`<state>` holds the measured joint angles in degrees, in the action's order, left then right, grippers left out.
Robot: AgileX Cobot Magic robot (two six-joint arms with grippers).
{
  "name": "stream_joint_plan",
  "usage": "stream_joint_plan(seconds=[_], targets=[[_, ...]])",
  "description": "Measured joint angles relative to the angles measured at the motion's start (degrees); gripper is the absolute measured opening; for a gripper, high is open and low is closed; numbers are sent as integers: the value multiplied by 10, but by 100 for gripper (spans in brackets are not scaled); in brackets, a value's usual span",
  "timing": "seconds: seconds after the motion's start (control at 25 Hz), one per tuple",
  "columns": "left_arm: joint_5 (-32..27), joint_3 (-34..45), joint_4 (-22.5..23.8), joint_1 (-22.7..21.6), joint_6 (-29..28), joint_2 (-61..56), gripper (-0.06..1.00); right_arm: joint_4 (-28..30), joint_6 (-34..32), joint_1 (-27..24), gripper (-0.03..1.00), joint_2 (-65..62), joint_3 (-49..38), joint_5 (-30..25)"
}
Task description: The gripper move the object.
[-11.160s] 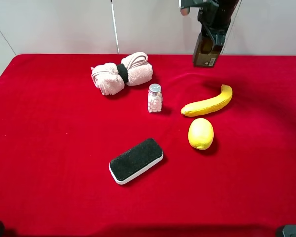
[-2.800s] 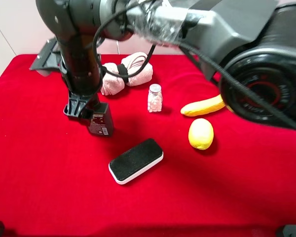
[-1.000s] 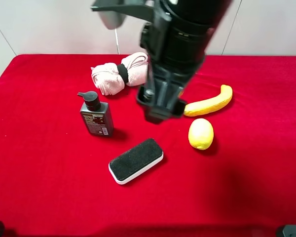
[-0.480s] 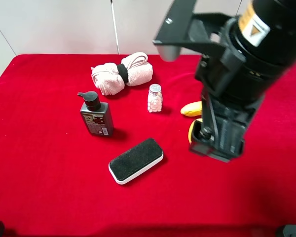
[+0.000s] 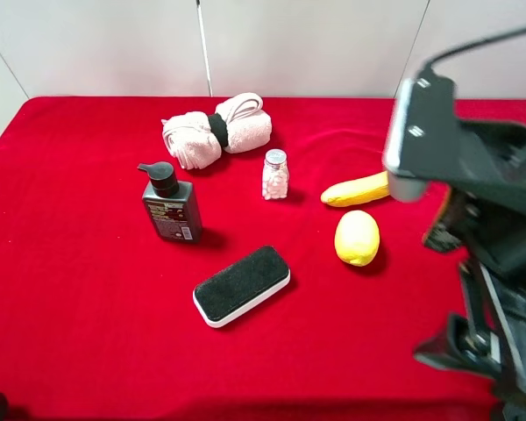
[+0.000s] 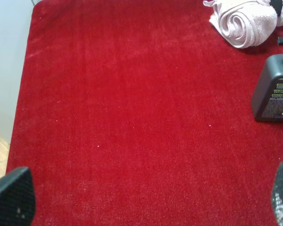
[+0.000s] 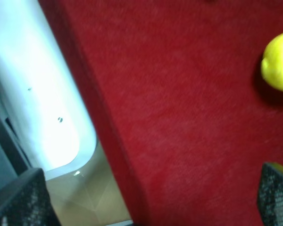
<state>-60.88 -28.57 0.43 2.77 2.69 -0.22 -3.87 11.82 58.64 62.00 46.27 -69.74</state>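
A red cloth covers the surface (image 5: 88, 351) beneath a pale wall, and the dark pump bottle (image 5: 171, 207) now stands upright on it, alone, near the rolled pink towel (image 5: 217, 131) and well apart from the fruit. Seconds ago the bottle hung in the right arm's grip over this same spot; a second ago the arm was above the middle of the cloth, and now it has swung off to the right edge, its tool (image 7: 146, 197) spread wide and empty over the cloth's border. The bottle has not shifted since it was let go, so the move looks finished and the arm appears to be retreating. The left tool (image 6: 146, 197) waits high, its tips far apart, holding nothing. Counted on the cloth: one bottle, one towel roll, one salt shaker (image 5: 275, 174), one banana (image 5: 358, 189), one lemon (image 5: 357, 238), one eraser block (image 5: 242, 285).
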Motion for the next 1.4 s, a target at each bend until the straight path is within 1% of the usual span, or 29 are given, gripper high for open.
stream_joint_plan(seconds=[0.24, 0.56, 0.72, 0.96, 1.12, 1.4], targets=[[0, 0, 0, 0, 0, 0, 99, -33, 0, 0, 69, -84, -84, 56], [0, 0, 0, 0, 0, 0, 99, -58, -1, 0, 69, -155, -154, 101], [0, 0, 0, 0, 0, 0, 99, -64, -2, 0, 69, -196, -175, 103], [0, 0, 0, 0, 0, 0, 99, -64, -5, 0, 69, -256, -176, 101], [0, 0, 0, 0, 0, 0, 99, -47, -26, 0, 69, -301, -176, 101], [0, 0, 0, 0, 0, 0, 99, 30, -113, 0, 69, -381, -177, 108]])
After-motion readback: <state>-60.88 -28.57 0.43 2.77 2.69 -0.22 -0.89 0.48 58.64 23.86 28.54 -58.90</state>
